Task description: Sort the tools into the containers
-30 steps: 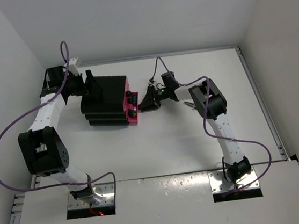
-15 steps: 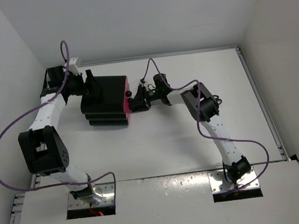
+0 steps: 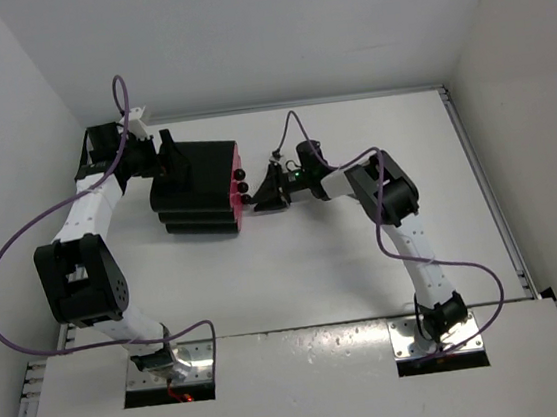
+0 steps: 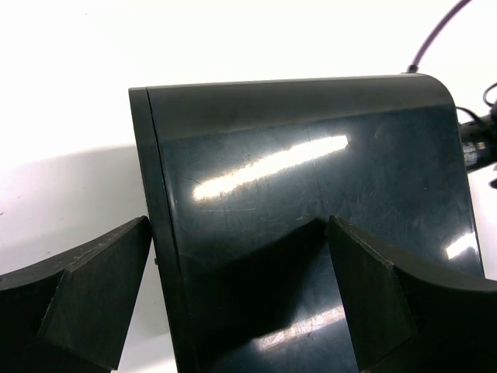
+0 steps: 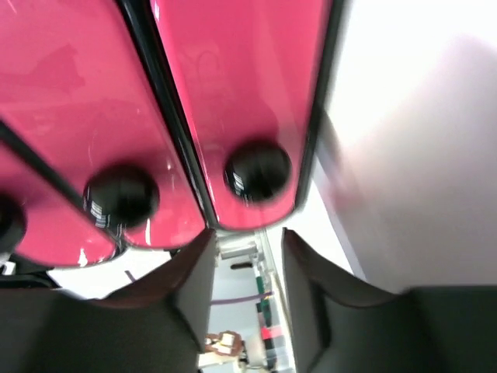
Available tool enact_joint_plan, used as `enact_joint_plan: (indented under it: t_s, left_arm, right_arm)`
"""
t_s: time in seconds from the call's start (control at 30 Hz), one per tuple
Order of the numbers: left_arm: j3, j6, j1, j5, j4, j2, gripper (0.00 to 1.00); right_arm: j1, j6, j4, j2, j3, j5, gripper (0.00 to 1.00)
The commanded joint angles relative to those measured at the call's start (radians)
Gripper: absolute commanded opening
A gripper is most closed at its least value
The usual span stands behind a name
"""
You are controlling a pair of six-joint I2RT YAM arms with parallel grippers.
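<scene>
The black cabinet (image 3: 190,183) stands at the back left with its three pink drawers (image 3: 237,188) facing right, all flush with its front. My left gripper (image 3: 166,161) is open at the cabinet's back, its fingers (image 4: 93,295) straddling the glossy black rear corner (image 4: 311,194). My right gripper (image 3: 260,196) hangs just in front of the drawers, narrowly open and empty. In the right wrist view its tips (image 5: 247,256) sit just short of a round black knob (image 5: 258,171) on a pink drawer (image 5: 241,78), not around it. A wrench-like tool is in view at the bottom edge of the top view.
White walls close in the table on the left, back and right. A purple cable (image 3: 21,248) loops off the left arm. A raised metal rail (image 3: 483,195) runs along the table's right side.
A drawer that stood pulled out a second ago is now flush. My right gripper moved left against the cabinet front, then drew back slightly to the right. The left arm has not moved.
</scene>
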Motion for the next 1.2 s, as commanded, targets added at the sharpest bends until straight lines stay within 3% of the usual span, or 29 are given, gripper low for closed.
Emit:
enact_joint_plan:
  t_s: [0.0, 0.07, 0.2, 0.33, 0.4, 0.53, 1.17]
  left_arm:
    - [-0.067, 0.07, -0.034, -0.072, -0.133, 0.069, 1.0]
    - [-0.067, 0.07, -0.034, -0.072, -0.133, 0.069, 1.0]
    - [-0.076, 0.07, -0.034, -0.072, -0.133, 0.059, 1.0]
    - [-0.085, 0.07, -0.034, -0.072, -0.124, 0.059, 1.0]
    - [-0.085, 0.07, -0.034, -0.072, -0.124, 0.059, 1.0]
    - [-0.085, 0.07, -0.034, -0.072, -0.124, 0.059, 1.0]
    - [-0.076, 0.07, -0.034, -0.072, -0.124, 0.059, 1.0]
  right_arm:
    - [-0.057, -0.029, 0.01, -0.113, -0.066, 0.008, 0.34]
    - [-0.072, -0.045, 0.0, -0.15, -0.097, 0.008, 0.34]
    - [-0.095, -0.057, 0.048, -0.195, -0.141, 0.008, 0.44]
    - [-0.086, 0.073, 0.2, -0.182, -0.129, -0.001, 0.58]
    - [-0.066, 0.181, 0.309, -0.146, -0.12, -0.001, 0.59]
    - [-0.048, 0.277, 0.366, -0.126, -0.085, 0.028, 0.59]
    - [0.009, 0.305, 0.335, -0.008, 0.076, 0.046, 0.55]
